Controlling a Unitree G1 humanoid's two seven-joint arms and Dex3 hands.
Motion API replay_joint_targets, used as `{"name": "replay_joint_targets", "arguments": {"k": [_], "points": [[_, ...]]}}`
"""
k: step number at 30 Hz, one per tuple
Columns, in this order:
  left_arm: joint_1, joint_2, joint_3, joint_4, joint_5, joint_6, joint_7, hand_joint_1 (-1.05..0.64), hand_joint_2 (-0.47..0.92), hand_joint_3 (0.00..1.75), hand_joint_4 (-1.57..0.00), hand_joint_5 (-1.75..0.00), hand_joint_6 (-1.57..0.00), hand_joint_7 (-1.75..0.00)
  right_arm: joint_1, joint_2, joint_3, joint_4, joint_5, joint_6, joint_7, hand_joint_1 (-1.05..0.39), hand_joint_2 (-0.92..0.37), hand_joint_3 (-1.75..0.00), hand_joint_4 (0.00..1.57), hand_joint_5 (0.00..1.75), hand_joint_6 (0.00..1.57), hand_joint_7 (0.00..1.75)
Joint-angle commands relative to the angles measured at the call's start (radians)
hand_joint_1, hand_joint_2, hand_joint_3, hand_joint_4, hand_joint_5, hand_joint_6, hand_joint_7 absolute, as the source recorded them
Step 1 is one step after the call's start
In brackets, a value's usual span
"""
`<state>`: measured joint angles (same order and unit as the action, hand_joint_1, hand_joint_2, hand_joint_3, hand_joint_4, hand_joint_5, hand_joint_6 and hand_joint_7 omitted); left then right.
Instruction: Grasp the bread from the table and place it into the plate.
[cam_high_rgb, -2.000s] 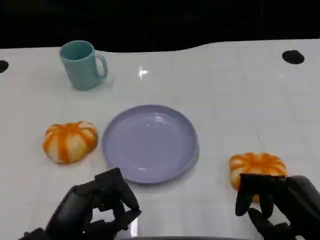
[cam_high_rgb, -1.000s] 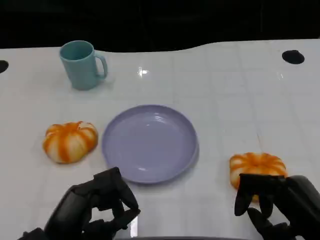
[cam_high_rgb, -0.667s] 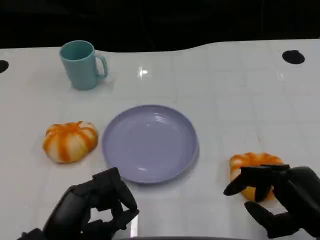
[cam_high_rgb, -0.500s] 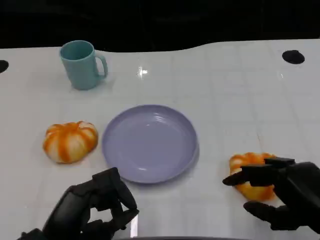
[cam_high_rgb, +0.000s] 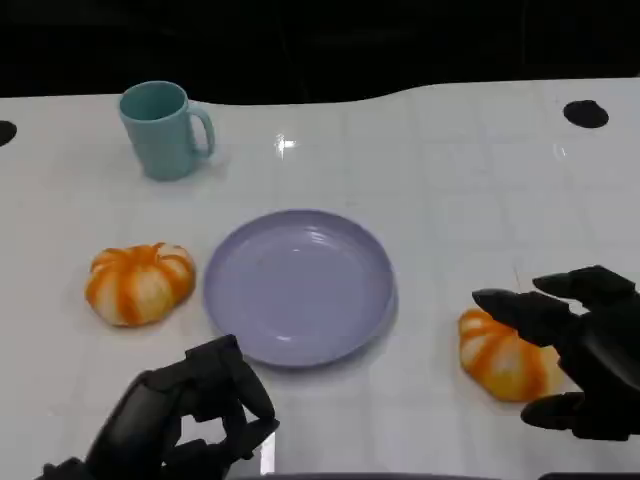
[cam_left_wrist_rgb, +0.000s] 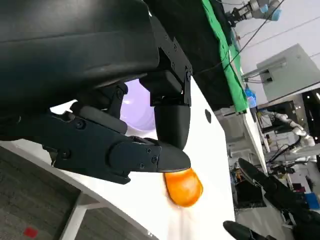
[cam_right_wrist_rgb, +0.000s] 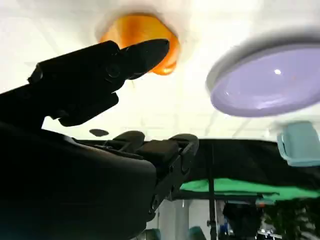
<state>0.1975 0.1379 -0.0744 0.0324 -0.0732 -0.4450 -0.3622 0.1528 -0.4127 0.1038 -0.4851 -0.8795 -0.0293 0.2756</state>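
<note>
Two orange-and-white striped breads lie on the white table, one (cam_high_rgb: 140, 283) to the left of the lilac plate (cam_high_rgb: 300, 285) and one (cam_high_rgb: 503, 355) to its right. The plate holds nothing. My right hand (cam_high_rgb: 580, 355) is open around the right bread, fingers (cam_high_rgb: 515, 306) stretched over its top and thumb low on its near side, not clamped. From the right wrist, a finger (cam_right_wrist_rgb: 135, 55) reaches toward that bread (cam_right_wrist_rgb: 145, 27), with the plate (cam_right_wrist_rgb: 270, 82) beyond. My left hand (cam_high_rgb: 190, 410) rests curled and empty in front of the plate. The left wrist view shows its fingers (cam_left_wrist_rgb: 150, 155) and the right bread (cam_left_wrist_rgb: 184, 186).
A teal mug (cam_high_rgb: 163, 128) stands at the back left, well behind the plate. Small black holes (cam_high_rgb: 585, 113) mark the table's far corners. The table's far edge meets a dark background. Bare white surface stretches behind and to the right of the plate.
My right hand has opened and drawn to the right, uncovering the right bread, which now sits slightly turned. The left hand, left bread, plate and mug have not moved.
</note>
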Motion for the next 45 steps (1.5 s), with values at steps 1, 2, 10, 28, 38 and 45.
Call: {"name": "replay_joint_targets", "arguments": {"k": [1, 2, 10, 28, 38, 45], "points": [[0.004, 0.008, 0.002, -0.009, 0.001, 0.005, 0.008, -0.53, 0.92, 0.33, -0.68, -1.75, -0.60, -1.55, -0.046, -0.026, 0.025, 0.032, -0.048, 0.017, 0.021, -0.57, -0.81, 0.00, 0.00, 0.50, 0.28, 0.00], [0.004, 0.007, 0.002, -0.009, -0.001, 0.002, 0.006, -0.53, 0.92, 0.33, -0.68, -1.75, -0.60, -1.55, -0.058, -0.027, 0.033, 0.050, -0.059, 0.021, 0.023, -0.58, -0.81, 0.00, 0.00, 0.50, 0.28, 0.00], [-0.001, 0.007, -0.001, -0.005, -0.001, -0.002, 0.004, -0.52, 0.92, 0.33, -0.69, -1.75, -0.59, -1.56, -0.144, -0.035, 0.099, 0.205, -0.103, 0.027, 0.014, -0.58, -0.82, -0.01, 0.00, 0.50, 0.28, 0.00], [0.001, 0.006, -0.003, -0.014, 0.001, 0.019, 0.006, -0.54, 0.92, 0.32, -0.69, -1.75, -0.59, -1.56, -0.331, -0.023, 0.271, 0.590, -0.176, 0.052, -0.106, -0.62, -0.86, -0.01, 0.13, 0.33, 0.31, 0.00], [0.001, 0.005, -0.003, -0.013, 0.001, 0.017, 0.006, -0.54, 0.92, 0.31, -0.69, -1.75, -0.60, -1.55, -0.430, 0.028, 0.287, 0.872, -0.062, -0.086, -0.446, -0.19, -0.91, -0.01, 0.90, 0.90, 1.04, 0.10], [0.000, 0.004, -0.004, -0.010, 0.003, 0.014, 0.008, -0.55, 0.92, 0.32, -0.68, -1.75, -0.60, -1.55, -0.473, 0.021, 0.306, 0.970, -0.035, -0.168, -0.599, -0.14, -0.72, -0.47, 0.90, 1.74, 0.72, 1.68]]}}
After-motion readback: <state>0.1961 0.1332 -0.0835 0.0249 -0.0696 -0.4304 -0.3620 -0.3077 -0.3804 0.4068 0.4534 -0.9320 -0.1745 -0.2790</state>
